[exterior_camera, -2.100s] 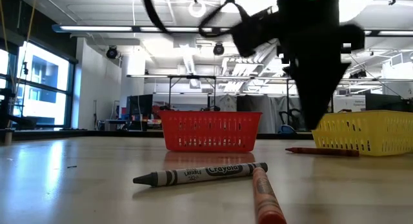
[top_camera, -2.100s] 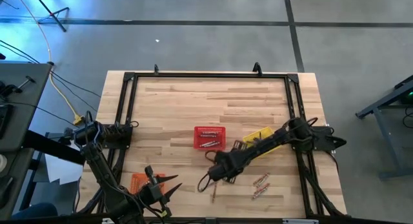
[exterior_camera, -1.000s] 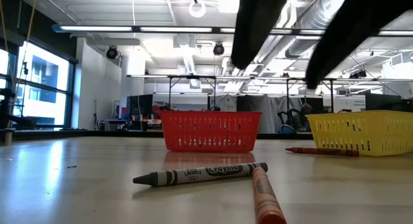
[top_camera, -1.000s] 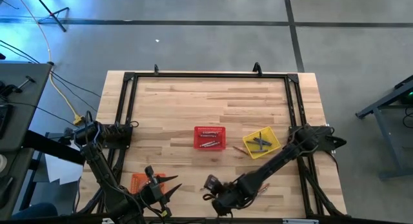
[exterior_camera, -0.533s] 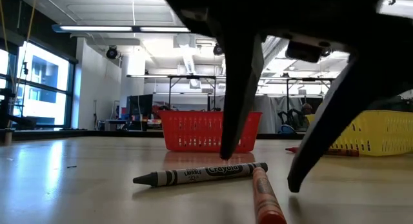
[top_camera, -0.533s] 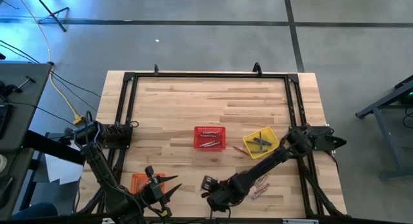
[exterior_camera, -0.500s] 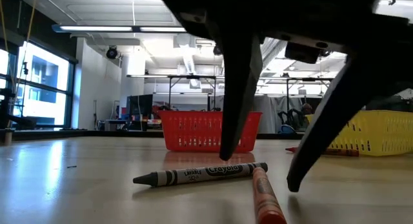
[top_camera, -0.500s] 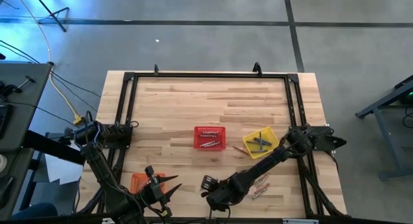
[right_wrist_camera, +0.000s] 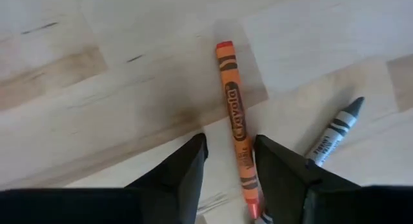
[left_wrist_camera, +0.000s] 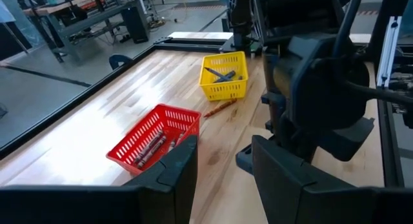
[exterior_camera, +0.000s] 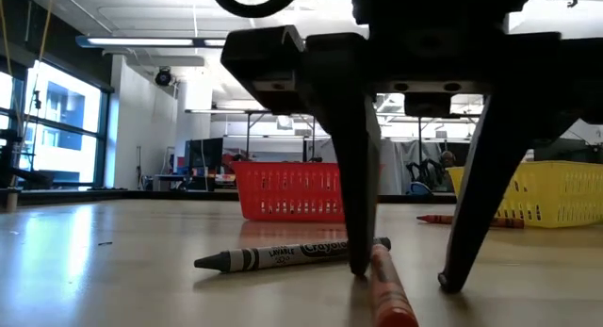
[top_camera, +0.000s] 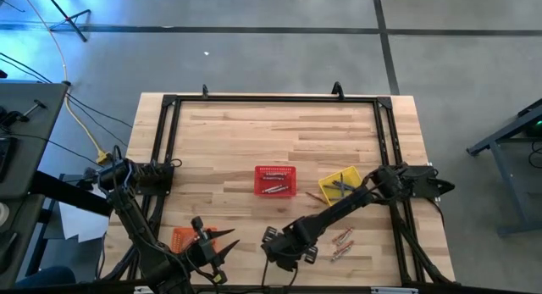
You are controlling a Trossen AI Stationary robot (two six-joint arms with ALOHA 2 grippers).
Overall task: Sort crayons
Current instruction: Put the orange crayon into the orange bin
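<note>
Between the right gripper's (right_wrist_camera: 227,166) open jaws, orange crayon (right_wrist_camera: 235,124) lying flat lengthwise, grey crayon (right_wrist_camera: 334,133) angled beside.

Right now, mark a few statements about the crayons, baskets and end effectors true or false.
1. The right end effector straddles the orange crayon, fingers open. True.
2. The red basket is empty. False: crayons lie in it.
3. A grey crayon lies on the table beside the orange one. True.
4. The left end effector holds a crayon. False: it waits open near the table's front edge.
5. The yellow basket holds grey crayons. True.
</note>
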